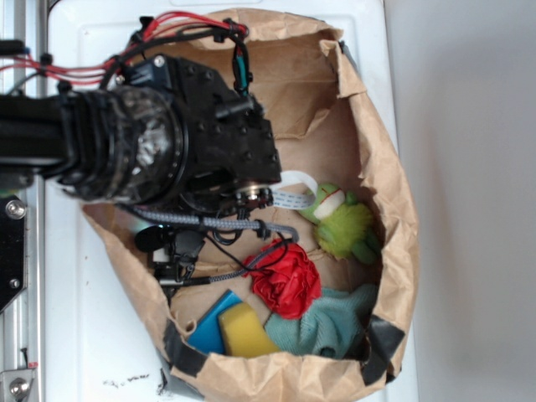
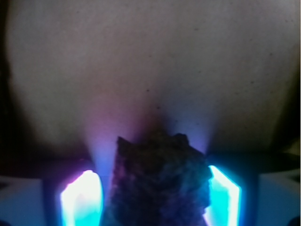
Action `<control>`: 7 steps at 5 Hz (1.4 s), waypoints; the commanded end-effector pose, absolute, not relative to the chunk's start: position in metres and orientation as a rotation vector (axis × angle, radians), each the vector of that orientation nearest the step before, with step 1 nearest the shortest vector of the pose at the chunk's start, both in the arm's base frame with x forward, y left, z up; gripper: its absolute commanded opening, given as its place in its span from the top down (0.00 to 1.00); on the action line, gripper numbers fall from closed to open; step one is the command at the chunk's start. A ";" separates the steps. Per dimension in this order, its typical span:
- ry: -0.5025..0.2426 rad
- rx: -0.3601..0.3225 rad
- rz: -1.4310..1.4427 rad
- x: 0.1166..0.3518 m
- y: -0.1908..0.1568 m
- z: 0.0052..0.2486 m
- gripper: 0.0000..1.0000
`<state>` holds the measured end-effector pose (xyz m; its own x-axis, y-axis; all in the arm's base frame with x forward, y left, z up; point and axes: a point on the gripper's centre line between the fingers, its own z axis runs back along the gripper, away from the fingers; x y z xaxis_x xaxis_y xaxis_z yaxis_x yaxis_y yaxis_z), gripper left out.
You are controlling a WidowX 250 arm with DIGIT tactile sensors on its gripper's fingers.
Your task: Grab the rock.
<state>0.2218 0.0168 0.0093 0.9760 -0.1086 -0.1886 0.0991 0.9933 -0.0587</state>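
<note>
Rock (image 2: 160, 181) sits at 6 o'clock in the wrist view, between the glowing fingers (image 2: 81, 197) of the gripper (image 2: 153, 200). Jaws seem pinched on it, though contact is blurred; squeeze firmly before lifting straight from the bag (image 1: 385, 167).

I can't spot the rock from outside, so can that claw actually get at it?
Probably yes. In the wrist view the rock already sits between the gripper's two glowing fingers, with nothing between them. Whether they are squeezing it is unclear.

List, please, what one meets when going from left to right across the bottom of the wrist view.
Glowing cyan left finger pad → rough dark pitted rock → glowing cyan right finger pad. The rock sits between the two pads of the gripper.
</note>
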 end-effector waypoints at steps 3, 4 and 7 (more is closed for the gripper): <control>0.012 -0.070 -0.094 0.245 0.025 0.071 1.00; -0.027 -0.139 -0.078 0.247 0.025 0.102 1.00; -0.269 -0.076 0.000 0.267 0.009 0.153 1.00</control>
